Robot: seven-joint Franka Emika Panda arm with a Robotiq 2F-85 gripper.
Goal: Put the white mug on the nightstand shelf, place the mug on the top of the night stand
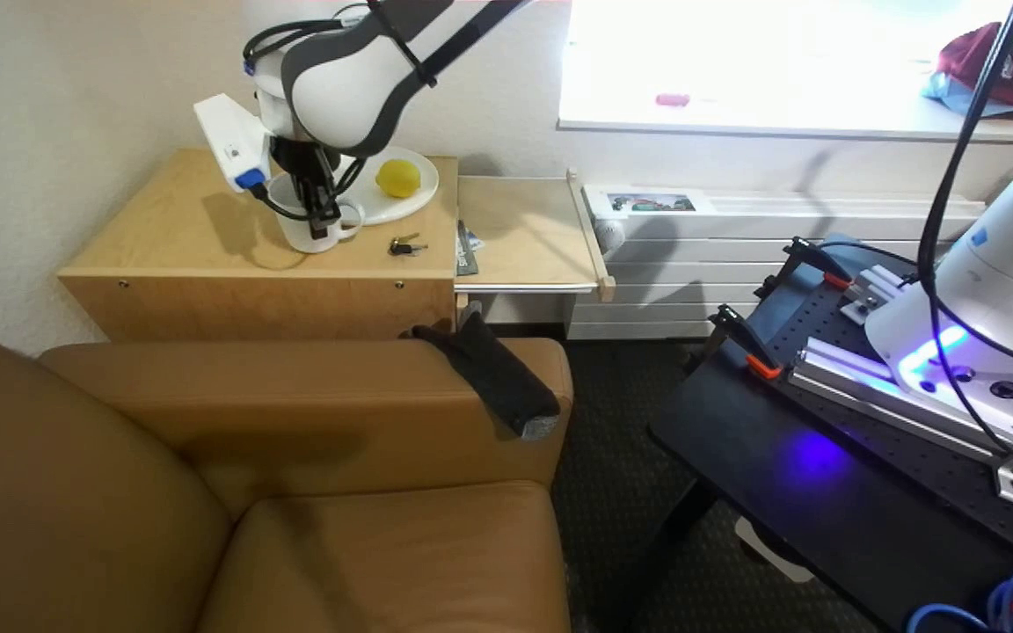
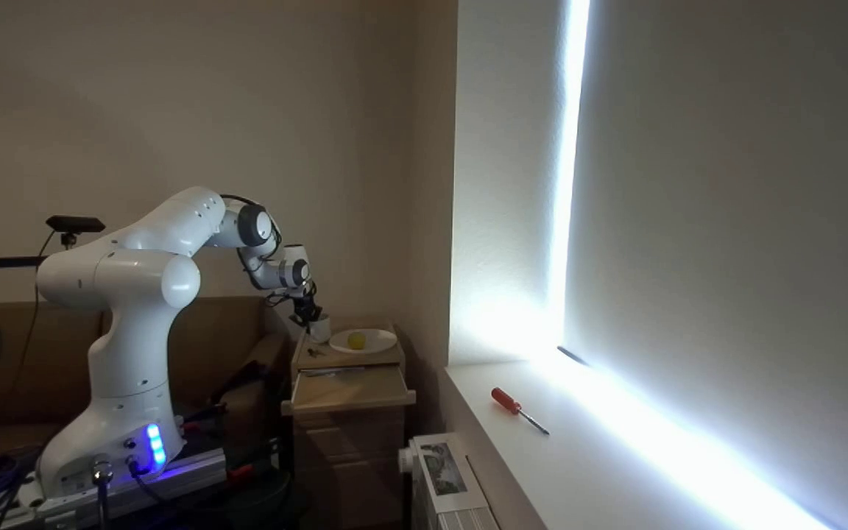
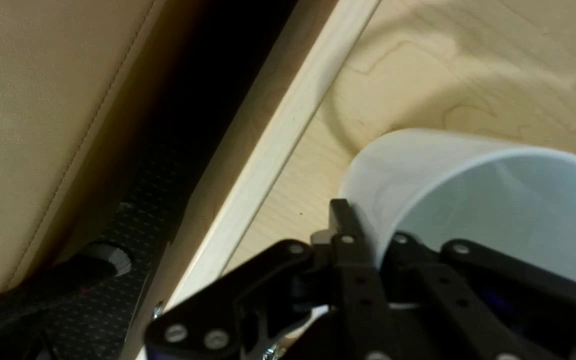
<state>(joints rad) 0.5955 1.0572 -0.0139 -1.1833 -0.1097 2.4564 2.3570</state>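
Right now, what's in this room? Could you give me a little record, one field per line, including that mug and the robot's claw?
White mug: just above or on the nightstand; whether its base touches cannot be told
Gripper (the claw): closed on the mug's wall, one finger inside, one outside
Plate: white, on the nightstand, with a lemon on it
Keys: on the nightstand, apart from the mug
Armchair: brown, beside the nightstand
Windowsill: a red-handled screwdriver lies on it
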